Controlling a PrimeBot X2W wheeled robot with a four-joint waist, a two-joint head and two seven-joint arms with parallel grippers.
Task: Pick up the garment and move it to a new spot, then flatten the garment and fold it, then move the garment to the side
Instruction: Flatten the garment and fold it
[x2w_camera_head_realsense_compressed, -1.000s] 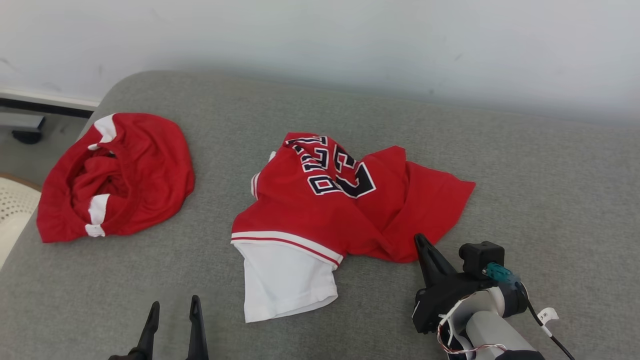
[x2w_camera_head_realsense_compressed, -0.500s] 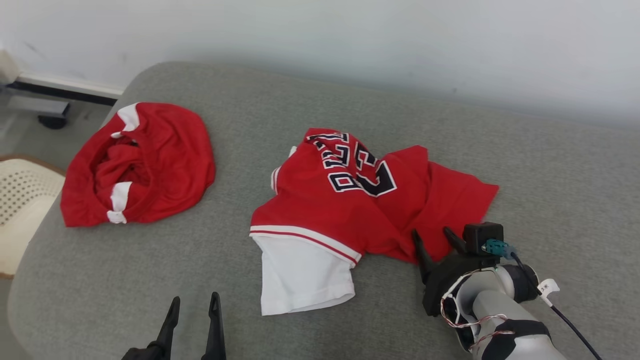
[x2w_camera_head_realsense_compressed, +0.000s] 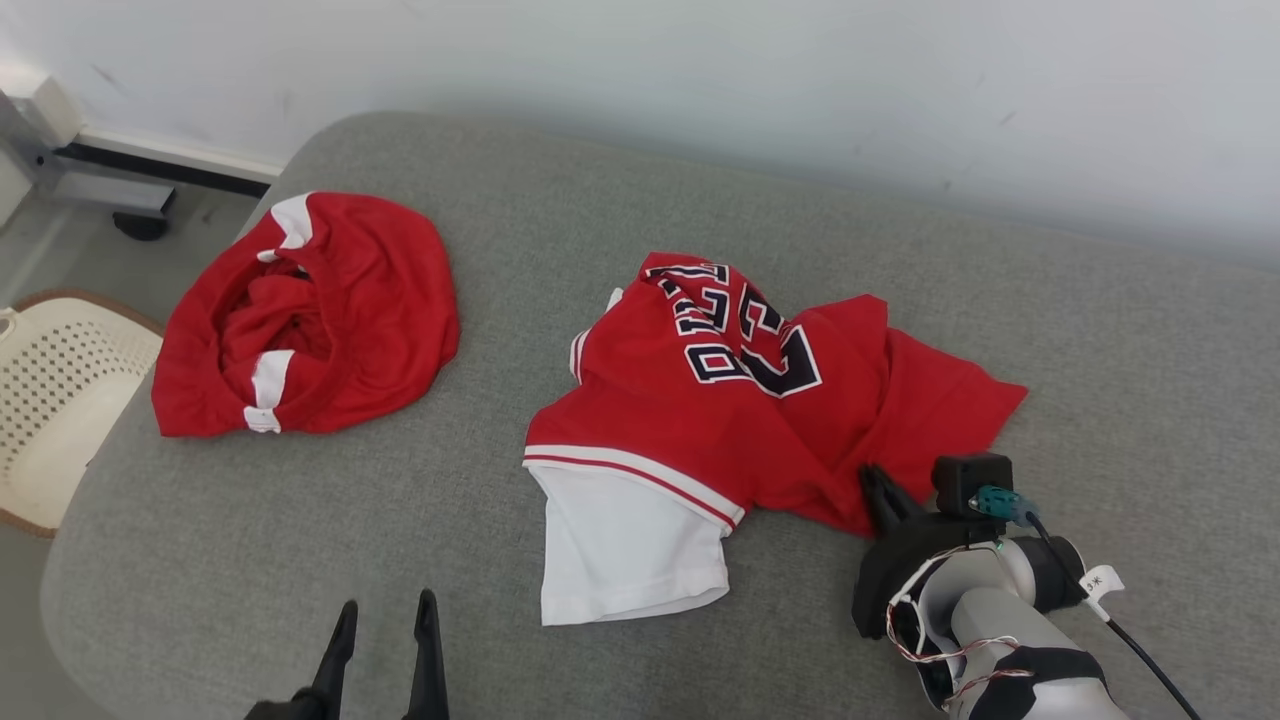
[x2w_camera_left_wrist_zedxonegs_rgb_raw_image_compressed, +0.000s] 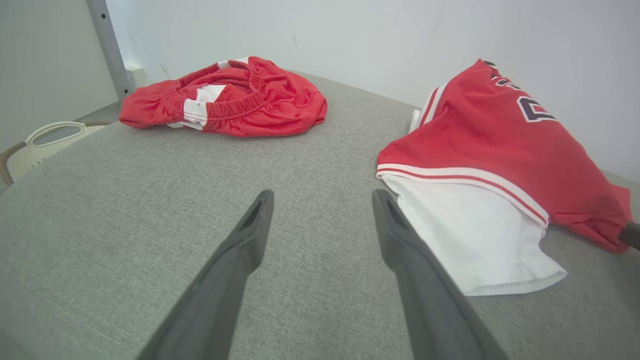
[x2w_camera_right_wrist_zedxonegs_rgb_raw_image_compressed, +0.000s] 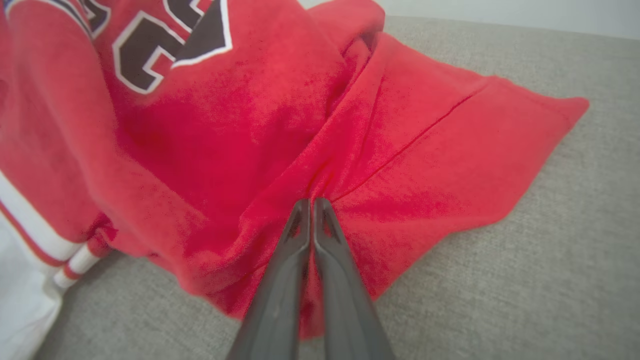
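**Grey fabric surface (x2w_camera_head_realsense_compressed: 300, 520): right gripper clamped on jersey, left gripper released**

1. Right gripper (x2w_camera_right_wrist_zedxonegs_rgb_raw_image_compressed: 312, 202): both fingers are pressed together. Their tips pinch a fold of the jersey (x2w_camera_head_realsense_compressed: 720, 420), and creases in the red cloth run into the pinch point. In the head view this gripper (x2w_camera_head_realsense_compressed: 880, 490) meets the jersey's near edge.
2. Right arm pose: the pale forearm enters from the lower right and the fingers point up and to the left. A black module with a teal connector sits on the wrist. The cable carries one white tag, and its mark is too small to read.
3. Left gripper (x2w_camera_left_wrist_zedxonegs_rgb_raw_image_compressed: 322, 195): the fingers stand apart and hold nothing. They point up the head view over bare surface at the lower left.
4. Item count:
   - Two garments: the jersey, crumpled at the centre with a white panel (x2w_camera_head_realsense_compressed: 630, 550) at its near end, and the red shorts (x2w_camera_head_realsense_compressed: 320, 320), well apart to the left.
   - One cream perforated basket (x2w_camera_head_realsense_compressed: 50, 400), beside the surface's left edge.
5. Writing: dark, white-outlined characters on the jersey. One reads as a 2, and creases hide the rest.
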